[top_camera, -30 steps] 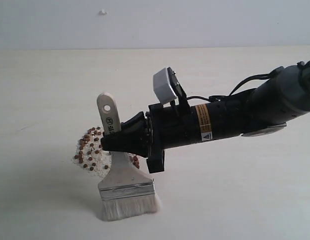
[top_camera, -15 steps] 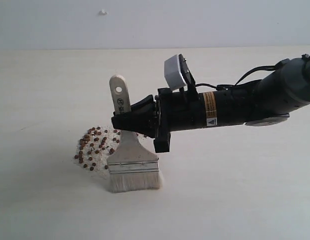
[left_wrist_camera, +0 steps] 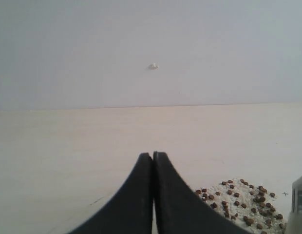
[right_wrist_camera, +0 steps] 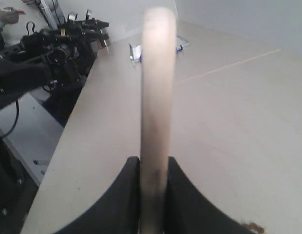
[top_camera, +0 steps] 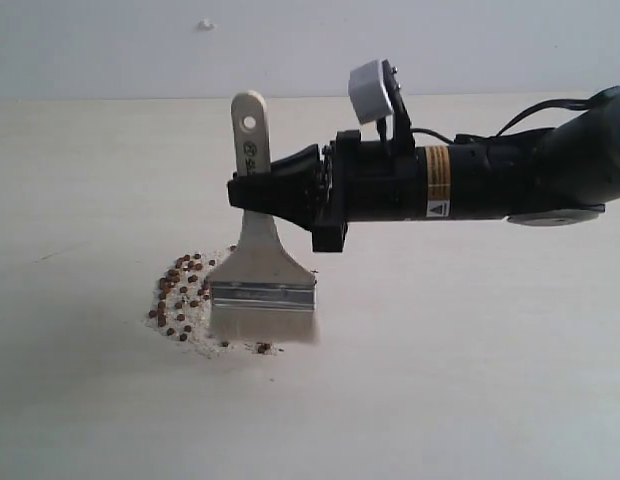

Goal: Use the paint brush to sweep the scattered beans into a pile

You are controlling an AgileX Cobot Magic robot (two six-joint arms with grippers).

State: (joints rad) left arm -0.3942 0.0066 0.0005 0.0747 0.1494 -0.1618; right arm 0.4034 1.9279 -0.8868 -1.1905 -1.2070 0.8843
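On the desk (top_camera: 470,380), in the exterior view: grips the paint brush (top_camera: 262,265) by its handle with the right end effector (top_camera: 252,192), upright, bristles down, just right of the pile (top_camera: 182,295) and overlapping its edge; shows a few loose beans (top_camera: 262,348) just in front of the bristles. In the left wrist view: holds the left end effector (left_wrist_camera: 153,156) closed on nothing, fingers together, near the pile. In the right wrist view: clamps both fingers against the pale handle.
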